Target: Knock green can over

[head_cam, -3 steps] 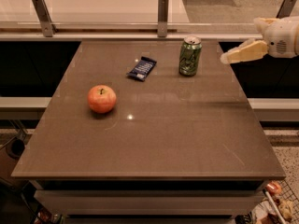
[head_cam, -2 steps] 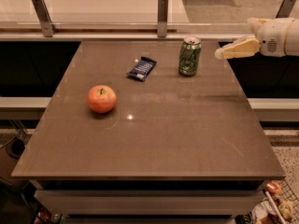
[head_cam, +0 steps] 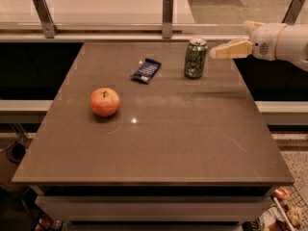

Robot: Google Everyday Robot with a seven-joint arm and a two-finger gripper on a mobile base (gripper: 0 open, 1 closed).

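The green can [head_cam: 196,57] stands upright on the brown table [head_cam: 159,143], near its far right part. It is green with pale streaks and a silver top rim. My gripper [head_cam: 215,52] reaches in from the right at the height of the can's upper half. Its pale fingertips point left and sit just to the right of the can, a small gap away. The white arm behind it runs off the right edge.
A red apple [head_cam: 105,101] sits on the table's left part. A dark blue snack packet [head_cam: 146,70] lies left of the can. A rail with metal posts [head_cam: 167,9] runs behind the table. Clutter lies on the floor at lower right [head_cam: 284,211].
My gripper has moved left toward the can, closing most of the gap. The can, apple and packet have not moved.
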